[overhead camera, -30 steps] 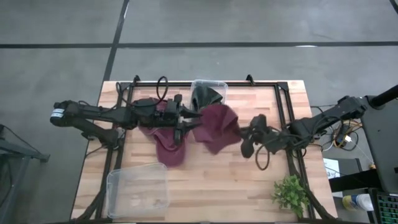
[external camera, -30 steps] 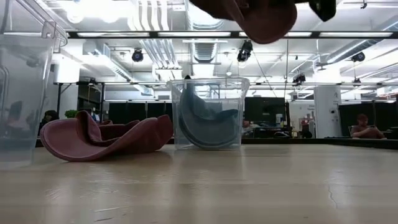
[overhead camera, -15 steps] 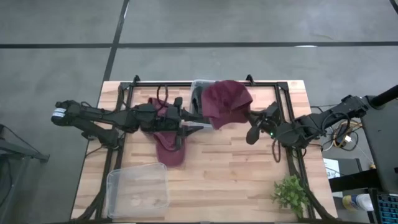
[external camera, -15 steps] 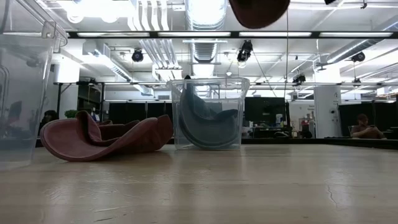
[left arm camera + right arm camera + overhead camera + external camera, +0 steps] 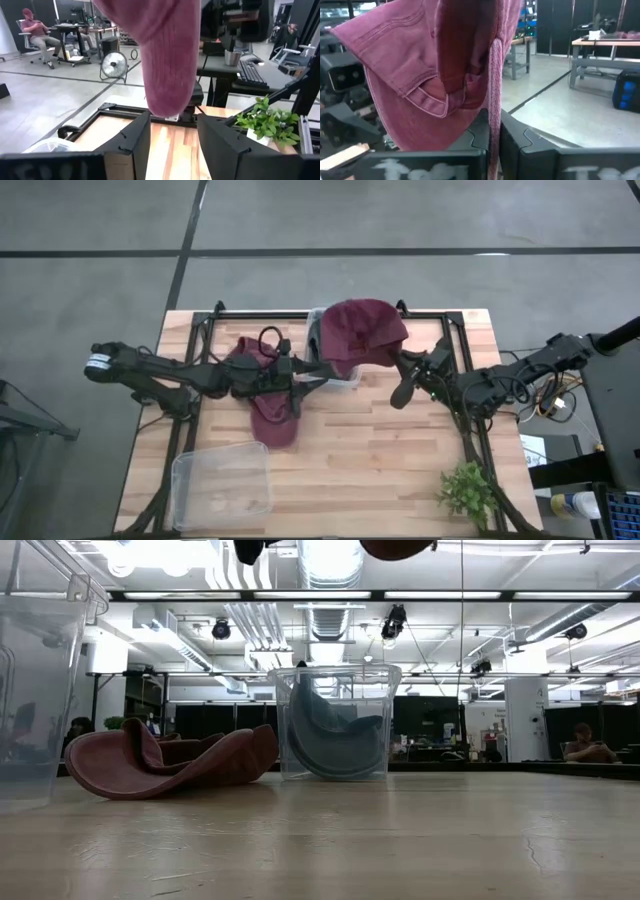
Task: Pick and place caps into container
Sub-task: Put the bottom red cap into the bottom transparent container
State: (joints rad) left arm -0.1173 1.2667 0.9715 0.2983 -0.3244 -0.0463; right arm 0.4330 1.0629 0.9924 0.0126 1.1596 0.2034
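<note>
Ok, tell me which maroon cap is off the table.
The maroon cap pinched in the right gripper, hanging above the clear container; the other maroon caps lie on the table.

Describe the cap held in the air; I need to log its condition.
The maroon cap is soft, stitched fabric, hanging limp and folded. The right gripper is shut on a hanging strip of it, holding it above the clear bin at the table's far edge. The left gripper sits open just beneath a drooping fold.
</note>
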